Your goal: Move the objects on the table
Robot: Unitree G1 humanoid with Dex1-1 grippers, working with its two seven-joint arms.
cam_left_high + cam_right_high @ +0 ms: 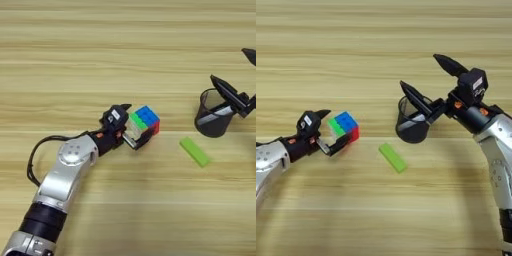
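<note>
A small puzzle cube (143, 124) is being let go by the left gripper (131, 127) near the middle of the wooden surface (125, 50): one black finger passes over its far side and the other under its near lower edge, and the jaws are opening. The cube is seen tilted, with a corner turned up; whether it still touches the wood cannot be told. The left arm reaches in from the lower left corner, its cable looping beside the wrist.

To the right, the right gripper hangs still over the black mesh cup (412, 126). Its jaws are spread wide, the lower finger passing above the cup, its tip beyond the rim, the upper finger held clear above and behind. Nothing is clamped. A pale band, perhaps a marker, is seen inside the cup.

Between cube and cup, a little nearer the robot, a flat green block (393, 157) lies slantwise, apart from both and untouched by either arm.
</note>
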